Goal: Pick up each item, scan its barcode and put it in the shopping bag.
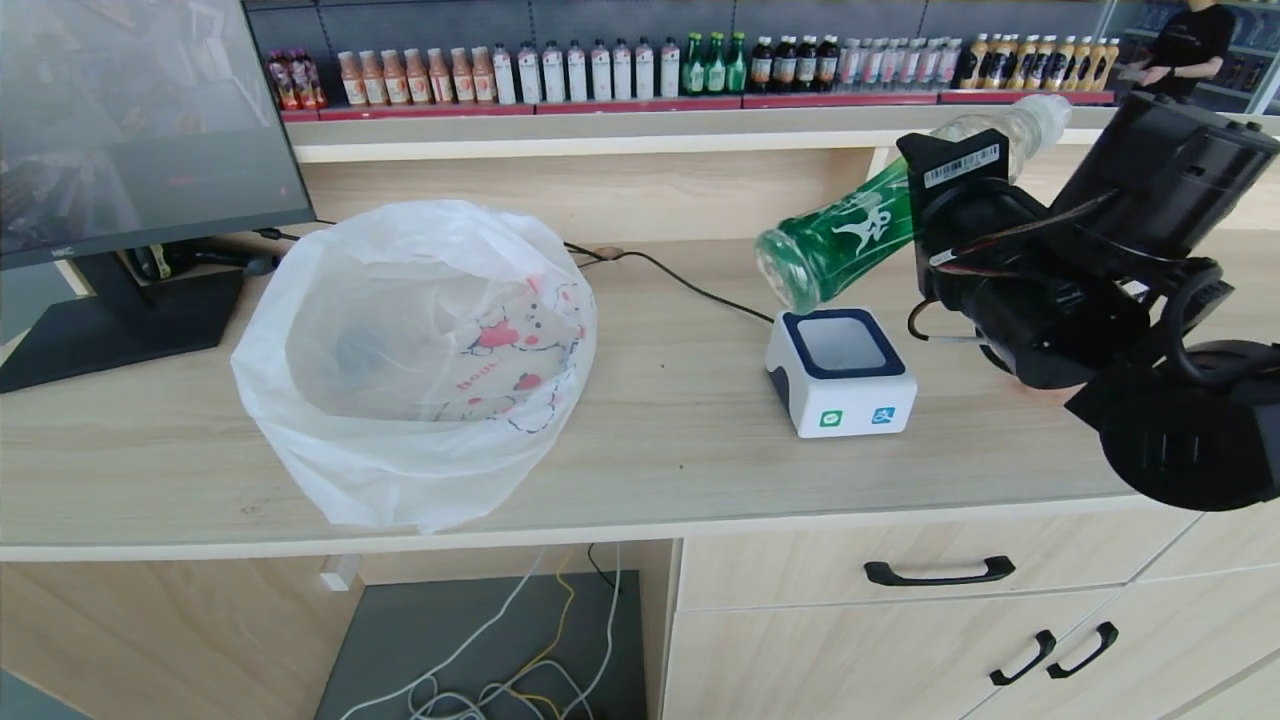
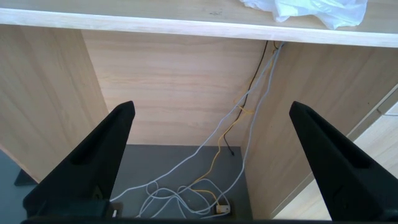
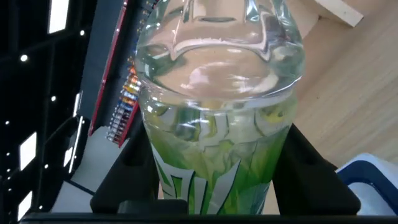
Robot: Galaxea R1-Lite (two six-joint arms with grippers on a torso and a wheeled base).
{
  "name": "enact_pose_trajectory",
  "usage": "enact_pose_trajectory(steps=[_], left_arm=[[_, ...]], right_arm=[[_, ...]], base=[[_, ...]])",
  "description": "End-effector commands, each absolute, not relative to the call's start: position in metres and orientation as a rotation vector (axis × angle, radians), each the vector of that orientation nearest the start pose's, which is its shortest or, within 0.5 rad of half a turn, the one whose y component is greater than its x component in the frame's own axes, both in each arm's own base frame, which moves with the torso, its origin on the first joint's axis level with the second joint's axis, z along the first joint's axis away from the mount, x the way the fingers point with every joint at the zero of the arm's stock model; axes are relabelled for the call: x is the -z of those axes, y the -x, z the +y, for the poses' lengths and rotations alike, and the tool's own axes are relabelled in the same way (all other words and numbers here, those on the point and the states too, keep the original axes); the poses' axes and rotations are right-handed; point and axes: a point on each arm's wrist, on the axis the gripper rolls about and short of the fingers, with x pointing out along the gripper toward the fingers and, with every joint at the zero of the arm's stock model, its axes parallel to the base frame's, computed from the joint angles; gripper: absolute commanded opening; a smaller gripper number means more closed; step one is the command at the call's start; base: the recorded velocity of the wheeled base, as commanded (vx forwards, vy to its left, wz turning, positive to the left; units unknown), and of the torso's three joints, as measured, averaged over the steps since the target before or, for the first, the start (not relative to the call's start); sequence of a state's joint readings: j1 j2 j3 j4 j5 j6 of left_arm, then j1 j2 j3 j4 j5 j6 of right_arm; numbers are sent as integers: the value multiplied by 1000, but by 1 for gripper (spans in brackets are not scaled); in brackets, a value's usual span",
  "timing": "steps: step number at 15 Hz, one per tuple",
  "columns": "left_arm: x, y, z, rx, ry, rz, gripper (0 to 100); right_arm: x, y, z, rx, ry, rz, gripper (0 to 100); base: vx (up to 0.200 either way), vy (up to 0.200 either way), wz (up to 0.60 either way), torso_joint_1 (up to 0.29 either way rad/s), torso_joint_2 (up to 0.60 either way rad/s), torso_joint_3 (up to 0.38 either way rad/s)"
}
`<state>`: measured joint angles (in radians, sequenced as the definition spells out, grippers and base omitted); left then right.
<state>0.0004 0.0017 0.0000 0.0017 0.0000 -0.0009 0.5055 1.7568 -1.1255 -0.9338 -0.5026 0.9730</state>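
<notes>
**Green bottle [image 1: 850, 235] held over scanner [image 1: 840, 370]**

Head view: bottle tilted, base down, just above the scanner on the counter [image 1: 680, 450], clamped in the right gripper [image 1: 932, 195]; shopping bag [image 1: 300, 400] standing open well to the left.

Left wrist view: left gripper [image 2: 211, 107] spread wide (nothing between), facing cables [image 2: 205, 180] below the counter.

Right wrist view: fingers [image 3: 124, 177] clenched on the bottle's labelled body.

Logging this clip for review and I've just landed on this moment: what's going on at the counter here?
The right gripper is shut on a green-labelled bottle, holding it tilted with its lower end just above the white scanner on the wooden counter, so the scan step looks under way. The shopping bag stands open on the counter, to the robot's left of the scanner; the bottle is not yet in it. The left gripper is open and empty, low by the recess under the counter.
</notes>
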Motion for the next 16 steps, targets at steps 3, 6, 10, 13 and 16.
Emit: enact_pose_trajectory(steps=[3, 6, 10, 13, 16], left_arm=[[-75, 23, 0, -2, 0, 3, 100], [-75, 23, 0, -2, 0, 3, 100], [-75, 23, 0, -2, 2, 3, 100], [-75, 23, 0, -2, 2, 3, 100], [-75, 23, 0, -2, 0, 3, 100]], right_arm=[[-281, -300, 153, -123, -1169, -214, 0], [-273, -300, 153, -116, -1188, -187, 0], [-261, -299, 152, -100, -1222, -154, 0], [-257, -300, 152, -95, -1272, -141, 0], [-247, -304, 142, -55, -1277, -132, 0]], base=[[0, 0, 0, 0, 0, 0], [0, 0, 0, 0, 0, 0], [0, 0, 0, 0, 0, 0], [0, 0, 0, 0, 0, 0], [0, 0, 0, 0, 0, 0]])
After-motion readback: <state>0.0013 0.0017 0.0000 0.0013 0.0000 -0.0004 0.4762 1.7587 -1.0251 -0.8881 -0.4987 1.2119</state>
